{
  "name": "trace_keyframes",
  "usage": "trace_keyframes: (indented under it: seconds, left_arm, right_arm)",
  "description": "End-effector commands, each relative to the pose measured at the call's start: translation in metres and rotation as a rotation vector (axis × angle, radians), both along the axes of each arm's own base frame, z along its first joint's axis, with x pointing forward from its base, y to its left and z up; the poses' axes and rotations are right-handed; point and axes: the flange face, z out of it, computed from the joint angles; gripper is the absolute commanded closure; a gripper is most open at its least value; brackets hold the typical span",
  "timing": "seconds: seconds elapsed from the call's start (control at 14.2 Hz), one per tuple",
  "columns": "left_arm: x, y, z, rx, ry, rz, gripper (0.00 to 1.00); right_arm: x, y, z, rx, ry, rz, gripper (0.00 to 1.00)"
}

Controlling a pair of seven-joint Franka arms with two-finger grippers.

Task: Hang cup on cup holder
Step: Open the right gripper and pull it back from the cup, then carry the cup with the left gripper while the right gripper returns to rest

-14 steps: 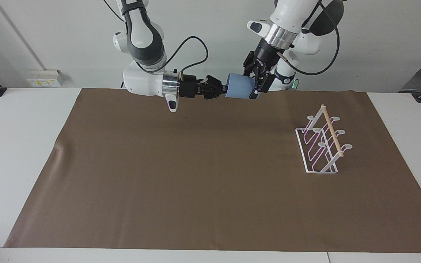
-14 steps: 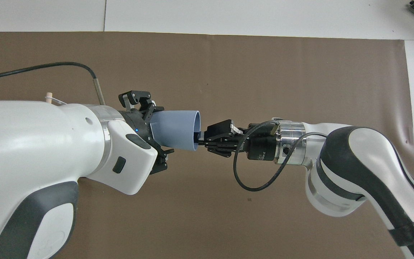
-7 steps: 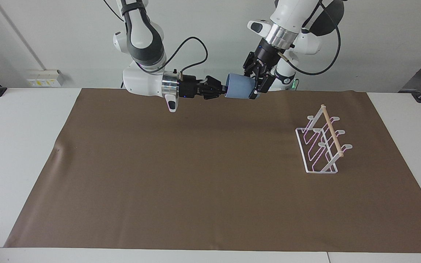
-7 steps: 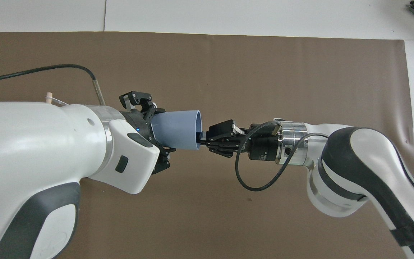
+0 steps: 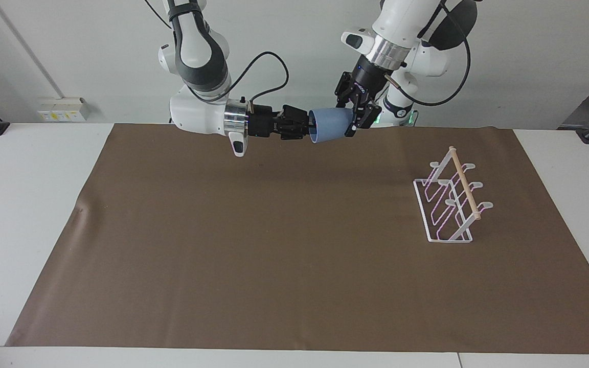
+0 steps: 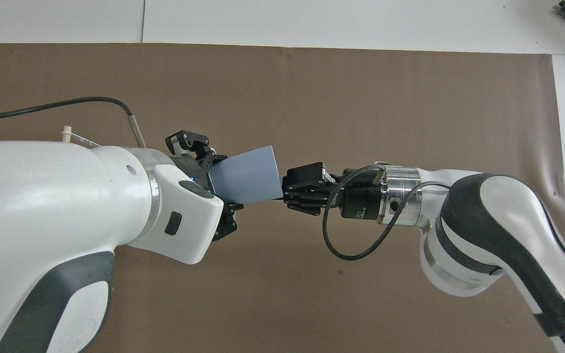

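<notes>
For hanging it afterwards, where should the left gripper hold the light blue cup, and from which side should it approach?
Grip the light blue cup at its narrow base end, coming from the left arm's end, as the left gripper does. The cup lies sideways in the air and tapers to the base; this leaves the wide mouth free for a peg of the white wire cup holder.

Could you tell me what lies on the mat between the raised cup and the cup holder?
Nothing: in the facing view, only bare brown mat lies between the cup and the cup holder.
</notes>
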Motion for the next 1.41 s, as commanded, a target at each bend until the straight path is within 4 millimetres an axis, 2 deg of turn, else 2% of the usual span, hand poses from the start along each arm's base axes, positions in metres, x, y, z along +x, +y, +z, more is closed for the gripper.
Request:
trace_keyframes:
  seconds: [0.0, 0.21, 0.42, 0.63, 0.77, 0.98, 1.2, 1.34]
  left_arm:
    - [0.0, 0.008, 0.0, 0.032, 0.03, 0.016, 1.0]
    - [0.0, 0.018, -0.003, 0.113, 0.042, 0.011, 1.0]
    - [-0.006, 0.033, -0.009, 0.269, 0.058, -0.002, 1.0]
    - [0.0, 0.05, -0.014, 0.433, -0.005, 0.004, 1.0]
    - [0.009, 0.071, -0.024, 0.551, -0.011, 0.023, 1.0]
    - [0.02, 0.091, -0.026, 0.737, -0.051, 0.04, 1.0]
    - [0.029, 0.1, -0.044, 0.868, -0.042, 0.032, 1.0]
    - [0.039, 0.103, -0.06, 0.945, -0.039, 0.023, 1.0]
  right_arm:
    - [0.001, -0.012, 0.003, -0.022, 0.014, -0.024, 0.0]
    - [0.009, -0.035, -0.002, -0.133, -0.029, -0.003, 0.0]
    - [0.022, -0.078, -0.009, -0.3, -0.081, 0.013, 0.0]
    - [0.033, -0.113, -0.013, -0.539, -0.16, 0.04, 0.0]
    - [0.037, -0.125, -0.009, -0.717, -0.225, 0.097, 0.0]
    - [0.045, -0.146, 0.005, -1.033, -0.289, 0.186, 0.0]
    - [0.042, -0.164, 0.008, -1.291, -0.299, 0.258, 0.0]
    - [0.041, -0.18, 0.008, -1.387, -0.274, 0.293, 0.0]
